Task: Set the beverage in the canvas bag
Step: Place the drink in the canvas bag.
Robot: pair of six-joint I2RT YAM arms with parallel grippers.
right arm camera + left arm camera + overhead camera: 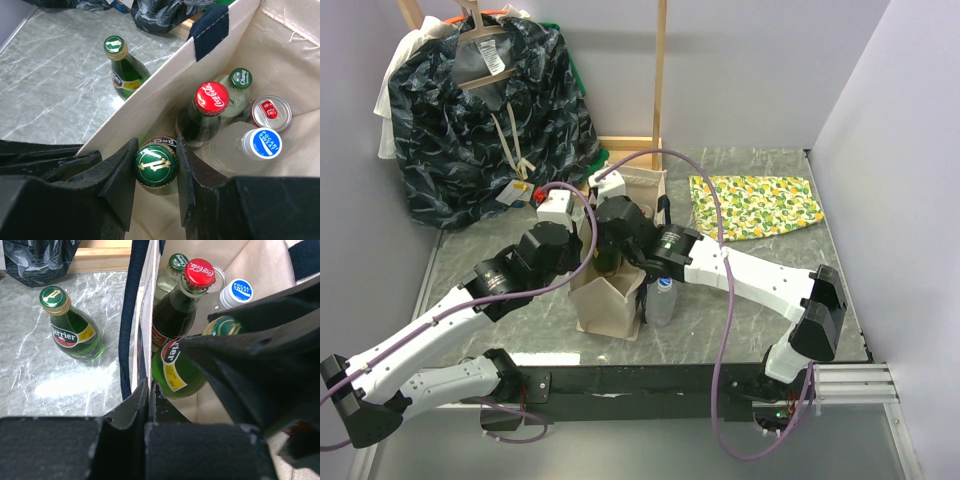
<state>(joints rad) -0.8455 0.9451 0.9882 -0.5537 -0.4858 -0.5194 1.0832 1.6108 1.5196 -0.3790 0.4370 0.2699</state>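
Clamping the green Perrier bottle (pixel 156 167) inside the canvas bag (pixel 150 97), right end effector (pixel 156 159); left end effector (pixel 149 390) pinches the bag wall.

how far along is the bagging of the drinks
Done: a Coca-Cola bottle, Pocari Sweat bottle, green-capped bottle and can stand in the canvas bag. In hand: the right gripper grips a Perrier bottle inside it; the left gripper pinches the rim. To do: a second Perrier bottle on the table.

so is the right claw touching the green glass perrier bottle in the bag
Touching: right wrist view shows the right claw clamping the green glass bottle by its cap, inside the beige canvas bag.
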